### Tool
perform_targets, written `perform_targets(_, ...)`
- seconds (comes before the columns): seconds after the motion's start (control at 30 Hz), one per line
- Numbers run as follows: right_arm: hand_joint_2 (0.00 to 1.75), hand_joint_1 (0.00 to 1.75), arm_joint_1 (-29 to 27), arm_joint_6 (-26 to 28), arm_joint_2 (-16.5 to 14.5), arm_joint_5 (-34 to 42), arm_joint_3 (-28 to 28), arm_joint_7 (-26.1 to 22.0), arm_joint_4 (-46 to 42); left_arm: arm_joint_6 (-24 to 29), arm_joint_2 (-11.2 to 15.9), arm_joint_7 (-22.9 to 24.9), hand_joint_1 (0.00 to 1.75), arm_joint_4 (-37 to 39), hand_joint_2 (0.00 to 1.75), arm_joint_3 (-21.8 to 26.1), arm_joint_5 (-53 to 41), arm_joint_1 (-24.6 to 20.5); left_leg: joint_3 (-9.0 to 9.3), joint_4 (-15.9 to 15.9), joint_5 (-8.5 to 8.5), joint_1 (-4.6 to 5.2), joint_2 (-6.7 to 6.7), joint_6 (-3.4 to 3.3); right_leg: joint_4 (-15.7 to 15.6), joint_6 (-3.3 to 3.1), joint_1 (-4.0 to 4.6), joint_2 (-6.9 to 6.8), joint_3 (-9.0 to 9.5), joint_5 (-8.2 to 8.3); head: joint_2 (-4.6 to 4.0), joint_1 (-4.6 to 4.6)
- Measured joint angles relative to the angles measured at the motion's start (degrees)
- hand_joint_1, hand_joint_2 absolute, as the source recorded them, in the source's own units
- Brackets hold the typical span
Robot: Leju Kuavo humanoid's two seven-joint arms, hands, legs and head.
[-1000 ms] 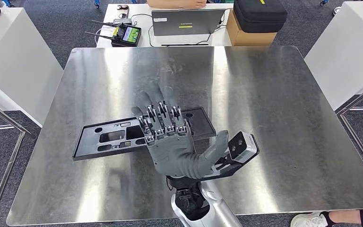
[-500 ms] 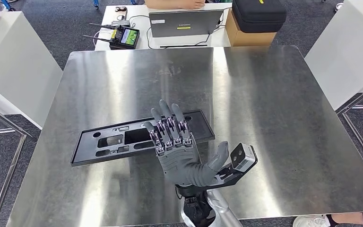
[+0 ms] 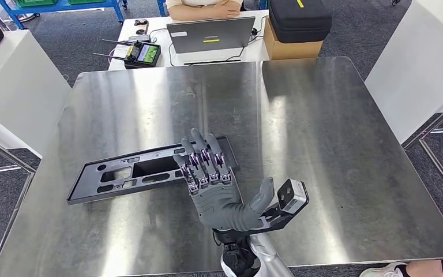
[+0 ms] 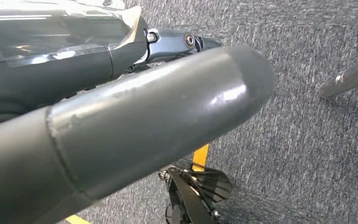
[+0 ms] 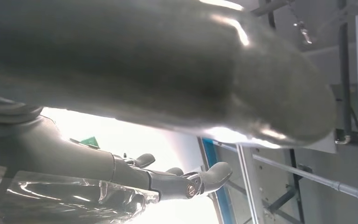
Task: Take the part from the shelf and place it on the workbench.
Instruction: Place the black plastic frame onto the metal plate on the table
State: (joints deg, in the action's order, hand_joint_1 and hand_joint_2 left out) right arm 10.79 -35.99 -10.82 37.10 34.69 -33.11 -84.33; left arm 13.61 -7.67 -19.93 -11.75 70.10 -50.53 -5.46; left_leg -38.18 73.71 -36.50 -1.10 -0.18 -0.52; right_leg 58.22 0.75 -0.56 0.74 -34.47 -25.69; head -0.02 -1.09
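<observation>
The part (image 3: pixel 132 170), a long flat black panel with several cutouts, lies flat on the steel workbench (image 3: pixel 323 144), left of the middle. My right hand (image 3: pixel 213 184) hovers over the part's right end, palm turned up, fingers spread, thumb out to the right, holding nothing. In the right wrist view, the right hand (image 5: pixel 186 184) shows straight fingers against bright light. In the left wrist view, my left hand (image 4: pixel 135 116) hangs over grey carpet, its thumb and fingers straight and nothing in them.
Behind the workbench stands a white desk with a laptop (image 3: pixel 210 33), a controller (image 3: pixel 141 53) and a black case (image 3: pixel 299 17). A person (image 3: pixel 205 8) sits there. White cabinets (image 3: pixel 11 86) flank both sides. A person's shoe (image 3: pixel 392 270) is at the near right.
The whole picture has shifted, so the camera moved. My right hand has come down a little, and it still overlaps the part. The part lies as before.
</observation>
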Motion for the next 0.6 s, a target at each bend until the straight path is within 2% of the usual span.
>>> perform_targets(0.03,0.00,0.00,-0.01,-0.01,0.01,-0.01,0.00,-0.01,0.12,-0.01,0.00,0.00,0.00,0.01,0.00,0.00,0.00,-0.02,0.82,-1.40,1.38,0.09,-0.01,-0.41,0.00,-0.15,0.27,0.04,0.00,0.10,0.00,0.01)
perform_targets(0.07,0.00,0.00,-0.01,-0.01,0.00,-0.01,0.00,-0.01,0.19,-0.01,0.00,0.00,0.00,0.00,0.00,0.00,0.00,-0.05,2.64,-4.72,3.36,0.30,-0.05,-1.06,0.00,-0.25,0.51,0.10,0.02,0.17,0.00,0.01)
perform_targets(0.13,0.00,0.00,0.01,-0.01,-0.06,-0.02,-0.01,-0.02,0.23,-0.03,0.09,-0.01,0.00,-0.05,0.00,-0.01,-0.01,-0.22,6.67,-12.13,6.00,0.93,-0.07,-2.49,-0.02,-0.37,0.78,0.19,0.03,0.39,0.00,0.09)
perform_targets(0.17,0.00,0.00,0.02,-0.01,-0.09,-0.02,-0.01,-0.02,0.25,-0.05,0.13,-0.03,0.00,-0.09,0.00,-0.01,-0.02,-0.29,7.89,-14.42,6.55,1.31,-0.07,-2.96,-0.03,-0.28,0.76,0.17,0.01,0.50,0.00,0.09)
perform_targets(0.2,0.00,0.00,0.02,-0.01,-0.11,-0.04,-0.01,-0.03,0.27,-0.08,0.17,-0.04,0.00,-0.11,0.00,-0.01,-0.02,-0.33,8.37,-15.41,6.61,1.63,-0.03,-3.22,-0.06,-0.12,0.64,0.11,-0.02,0.66,0.00,0.07)
perform_targets(0.27,0.00,0.00,0.02,-0.02,-0.11,-0.16,-0.02,-0.08,0.31,-0.13,0.19,-0.09,0.00,-0.12,0.00,-0.01,-0.02,-0.33,8.43,-16.26,7.44,1.79,0.08,-3.56,-0.14,0.49,0.58,0.00,-0.13,1.00,0.00,0.02)
perform_targets(0.33,0.00,0.00,0.01,-0.04,-0.03,-0.43,-0.04,-0.20,0.37,-0.25,0.17,-0.17,0.00,-0.12,0.00,0.00,-0.02,-0.39,8.48,-17.61,8.68,1.48,0.35,-3.94,1.05,0.82,0.77,-0.07,-0.99,-0.06,0.00,0.21)
perform_targets(0.37,0.00,0.00,-0.01,-0.05,0.04,-0.61,-0.05,-0.29,0.44,-0.32,0.15,-0.21,0.00,-0.12,0.00,0.00,-0.02,-0.43,8.36,-18.14,9.26,1.29,0.51,-4.00,3.14,0.72,0.79,-0.11,-1.89,-1.62,0.00,0.37)
perform_targets(0.43,0.00,0.00,-0.20,-0.09,0.27,-0.91,-0.04,-0.50,0.66,-0.40,0.15,-0.26,0.00,-0.12,0.00,0.00,-0.02,-0.43,7.59,-18.22,9.88,1.39,0.70,-4.07,9.74,0.62,0.40,-0.14,-4.11,-5.55,0.00,0.65)
perform_targets(0.47,0.00,0.00,-0.37,-0.11,0.41,-1.04,-0.04,-0.64,0.79,-0.42,0.14,-0.26,0.00,-0.12,0.00,0.00,-0.02,-0.40,7.16,-18.16,10.13,1.41,0.79,-3.95,12.75,0.85,0.16,-0.16,-4.86,-6.83,0.00,0.68)
perform_targets(0.5,0.00,0.00,-0.52,-0.14,0.57,-1.18,-0.04,-0.77,0.93,-0.43,0.13,-0.27,0.00,-0.12,0.00,0.00,-0.02,-0.39,6.72,-18.06,10.37,1.37,0.86,-3.82,14.15,1.36,-0.08,-0.19,-4.80,-7.21,0.00,0.67)
perform_targets(0.53,0.00,0.00,-0.62,-0.18,0.71,-1.32,-0.04,-0.90,1.05,-0.43,0.11,-0.28,0.00,-0.12,0.00,0.00,-0.02,-0.38,6.27,-17.86,10.58,1.29,0.91,-3.66,13.43,2.08,-0.28,-0.24,-3.69,-6.72,0.00,0.68)
perform_targets(0.6,0.00,0.00,-0.66,-0.24,0.85,-1.77,-0.05,-1.13,1.21,-0.46,0.09,-0.38,0.00,-0.12,0.00,0.00,-0.02,-0.39,5.39,-17.07,10.75,1.09,0.95,-3.31,6.18,3.42,-0.67,-0.49,1.22,-4.81,0.00,0.67)
